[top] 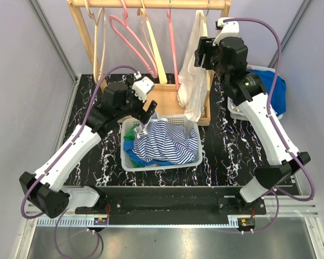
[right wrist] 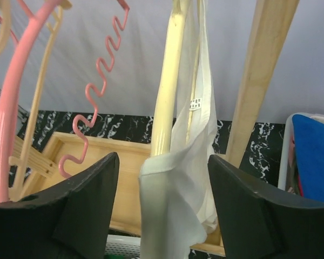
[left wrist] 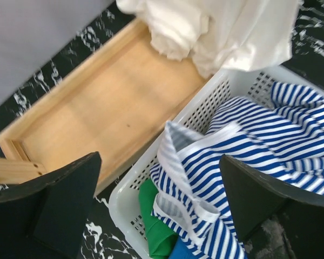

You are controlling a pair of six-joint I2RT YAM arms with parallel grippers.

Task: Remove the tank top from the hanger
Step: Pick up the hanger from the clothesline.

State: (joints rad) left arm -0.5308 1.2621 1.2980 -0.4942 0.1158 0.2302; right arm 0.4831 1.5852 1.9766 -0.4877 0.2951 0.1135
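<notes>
**Your right pincer (right wrist: 162, 159) straddles the tank top (right wrist: 178, 194)**

The right pincer stands open, one jaw either side of the white tank top, which hangs on the cream hanger (right wrist: 167, 81) between them. A rack post (right wrist: 259, 75) rises just right of it. Your left pincer (left wrist: 159, 159) is wide open above the basket (left wrist: 205, 102), with a striped shirt (left wrist: 270, 140) below it.

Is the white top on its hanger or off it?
On. The white tank top hangs from the cream hanger, its strap looped over it, on the wooden rack.
</notes>
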